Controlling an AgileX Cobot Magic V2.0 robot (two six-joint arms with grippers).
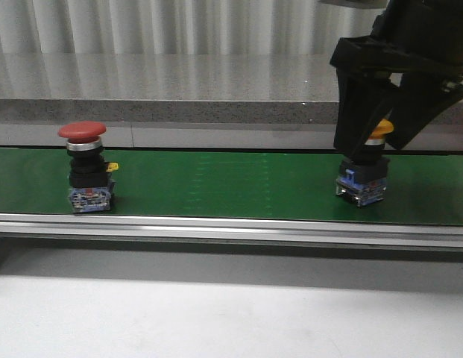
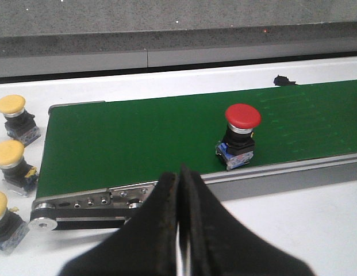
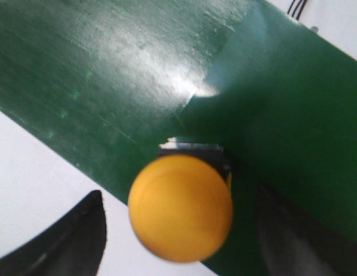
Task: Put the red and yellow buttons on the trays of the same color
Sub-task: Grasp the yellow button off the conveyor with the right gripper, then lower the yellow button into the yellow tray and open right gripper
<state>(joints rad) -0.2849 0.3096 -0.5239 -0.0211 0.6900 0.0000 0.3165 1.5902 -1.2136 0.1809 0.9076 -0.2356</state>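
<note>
Right gripper is down over the yellow button, jaws spread wide, one dark finger on each side of the cap and visible gaps between pads and button in the right wrist view, so nothing is clamped. The yellow button stands upright, long axis vertical, domed cap up and blue-and-black base down on the green conveyor belt. From the wrist camera the cap sits between the fingers; whether either pad brushes the body lower down is hard to say, since the view is blurred.

Left gripper: fingers pressed together with only a thin seam between them, holding nothing, poised off the near edge of the belt.

Out from there, the red button also stands upright, mushroom cap on top, well in from the belt's left end and close to the front metal rail. The two buttons are well apart, with a long bare run of belt between them. The yellow one is close to the front rail too, with some green belt behind it.

Beyond the belt's end, in the left wrist view, three more yellow buttons sit upright on the white table, apart from one another
</note>
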